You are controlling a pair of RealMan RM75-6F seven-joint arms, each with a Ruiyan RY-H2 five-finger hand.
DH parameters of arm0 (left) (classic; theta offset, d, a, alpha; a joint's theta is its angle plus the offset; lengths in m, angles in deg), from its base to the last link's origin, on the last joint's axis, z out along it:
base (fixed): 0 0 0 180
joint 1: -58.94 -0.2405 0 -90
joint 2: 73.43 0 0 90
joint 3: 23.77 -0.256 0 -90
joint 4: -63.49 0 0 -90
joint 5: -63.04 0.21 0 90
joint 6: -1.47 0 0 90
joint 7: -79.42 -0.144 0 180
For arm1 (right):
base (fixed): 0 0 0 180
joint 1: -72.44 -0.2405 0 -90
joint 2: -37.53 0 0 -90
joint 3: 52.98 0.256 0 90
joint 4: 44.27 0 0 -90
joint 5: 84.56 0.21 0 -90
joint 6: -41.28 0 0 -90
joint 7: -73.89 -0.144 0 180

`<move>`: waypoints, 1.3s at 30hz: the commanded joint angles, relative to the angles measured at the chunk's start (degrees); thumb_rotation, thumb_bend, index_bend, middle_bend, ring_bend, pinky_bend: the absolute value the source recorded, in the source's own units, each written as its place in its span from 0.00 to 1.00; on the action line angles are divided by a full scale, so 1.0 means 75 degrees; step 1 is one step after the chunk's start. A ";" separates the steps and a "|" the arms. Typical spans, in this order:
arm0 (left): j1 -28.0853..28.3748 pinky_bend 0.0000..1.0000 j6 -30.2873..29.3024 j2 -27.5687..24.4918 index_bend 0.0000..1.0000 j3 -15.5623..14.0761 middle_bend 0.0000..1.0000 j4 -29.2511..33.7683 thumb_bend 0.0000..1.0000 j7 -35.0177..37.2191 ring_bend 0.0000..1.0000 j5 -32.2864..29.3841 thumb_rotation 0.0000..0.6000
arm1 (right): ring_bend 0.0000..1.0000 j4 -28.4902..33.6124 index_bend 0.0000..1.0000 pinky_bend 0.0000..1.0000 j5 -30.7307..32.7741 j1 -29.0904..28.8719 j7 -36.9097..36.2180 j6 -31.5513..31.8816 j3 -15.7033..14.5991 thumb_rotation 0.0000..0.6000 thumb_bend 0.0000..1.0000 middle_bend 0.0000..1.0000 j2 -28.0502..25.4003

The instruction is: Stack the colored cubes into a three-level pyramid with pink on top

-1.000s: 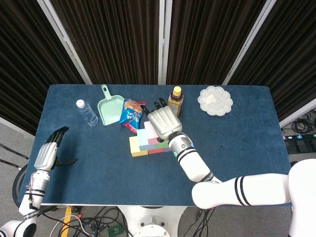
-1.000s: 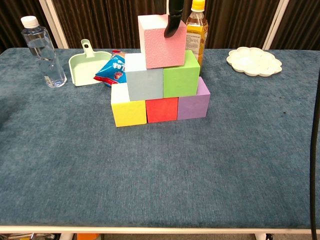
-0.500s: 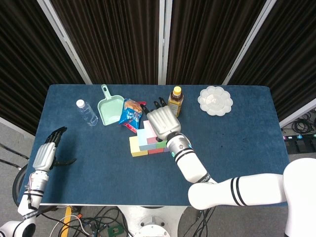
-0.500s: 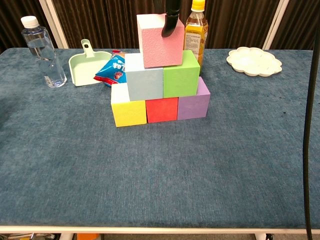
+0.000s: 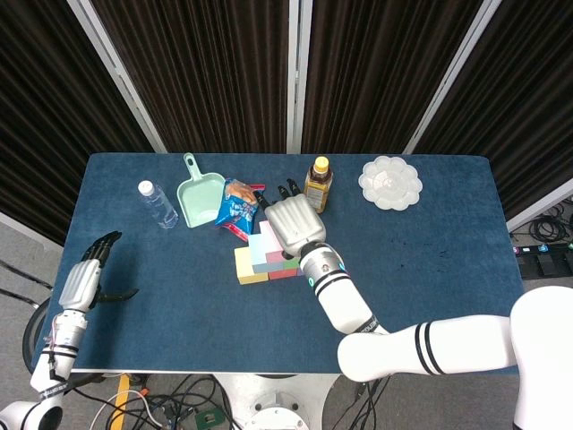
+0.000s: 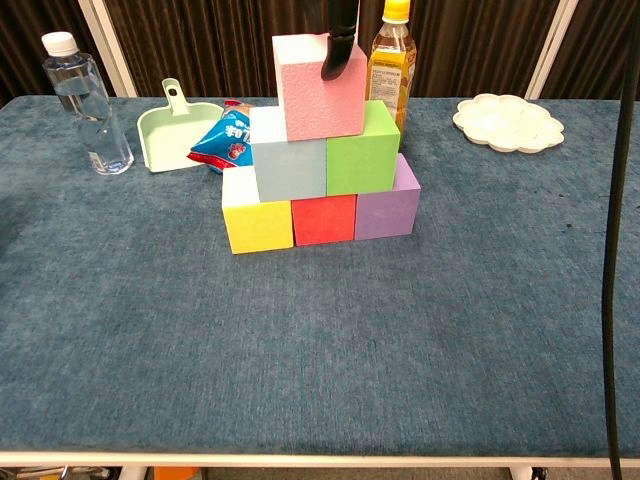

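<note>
The pyramid stands mid-table: yellow cube (image 6: 258, 222), red cube (image 6: 323, 218) and purple cube (image 6: 386, 210) at the bottom, light blue cube (image 6: 288, 167) and green cube (image 6: 362, 150) above them. On top sits the pink cube (image 6: 318, 90), slightly askew. My right hand (image 5: 291, 224) covers it from above and grips it; one dark fingertip (image 6: 336, 58) presses on its front face. In the head view only an edge of the pink cube (image 5: 267, 233) shows. My left hand (image 5: 81, 281) hangs open above the table near its left edge, holding nothing.
Behind the stack lie a snack bag (image 6: 225, 140) and a mint dustpan (image 6: 180, 132), with a water bottle (image 6: 85, 100) at the far left. A tea bottle (image 6: 392, 60) stands right behind the pink cube. A white palette (image 6: 507, 121) lies at the back right.
The right hand and the pink cube have shifted slightly left on top of the stack. The left hand has barely moved.
</note>
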 commanded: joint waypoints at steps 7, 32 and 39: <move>-0.0009 0.09 0.0035 0.0013 0.06 -0.0006 0.02 -0.0053 0.06 0.0073 0.00 -0.0012 1.00 | 0.11 -0.0062 0.00 0.00 0.0014 0.0042 0.0063 -0.0005 0.0056 1.00 0.19 0.59 0.0068; -0.0038 0.09 0.0059 -0.0053 0.06 -0.0013 0.02 -0.0061 0.06 0.0245 0.00 0.0004 1.00 | 0.11 -0.0110 0.00 0.00 0.0067 0.0115 0.0211 0.0126 0.0230 1.00 0.19 0.59 0.0211; -0.0037 0.09 0.0070 -0.0050 0.06 -0.0015 0.02 -0.0081 0.06 0.0267 0.00 0.0012 1.00 | 0.12 -0.0140 0.00 0.00 0.0047 0.0160 0.0245 0.0157 0.0235 1.00 0.19 0.59 0.0242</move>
